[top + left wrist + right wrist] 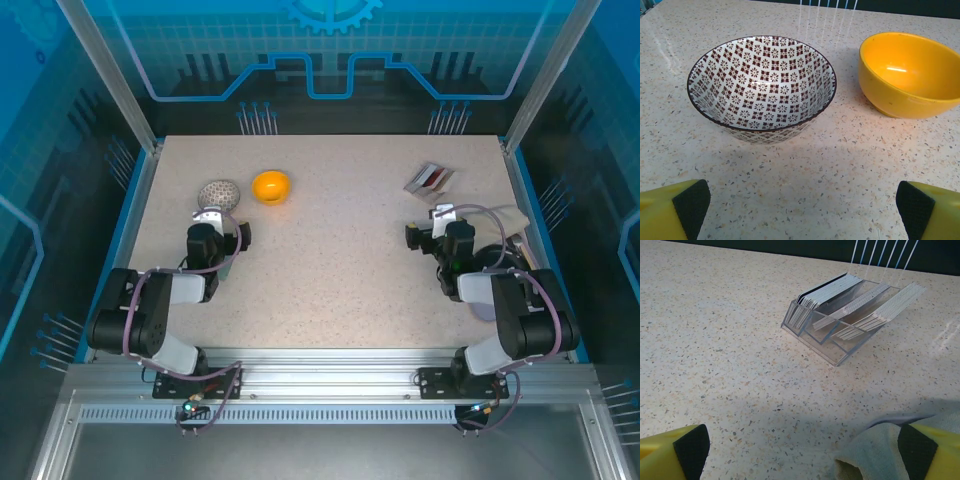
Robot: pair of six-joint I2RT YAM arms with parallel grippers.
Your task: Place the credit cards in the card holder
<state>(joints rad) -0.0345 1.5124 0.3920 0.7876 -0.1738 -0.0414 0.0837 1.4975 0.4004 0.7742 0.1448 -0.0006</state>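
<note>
The credit cards [840, 300] stand in slanted stacks in a clear plastic stand [832, 347] at the back right of the table; they are white-grey edged, with dark and red ones [428, 178]. A soft grey-green cloth [880, 450] lies close by the right finger, partly cut off by the frame; from above it is a pale patch [512, 222] beside the right arm. My right gripper [800, 450] [445, 213] hovers open short of the stand, nothing between its fingers. My left gripper [800, 210] [212, 213] is open over bare table, far from the cards.
A patterned brown-and-white bowl [761, 82] [218, 192] and a yellow bowl [910, 75] [271, 186] stand side by side just ahead of the left gripper. Metal posts and blue walls ring the speckled table [330, 270].
</note>
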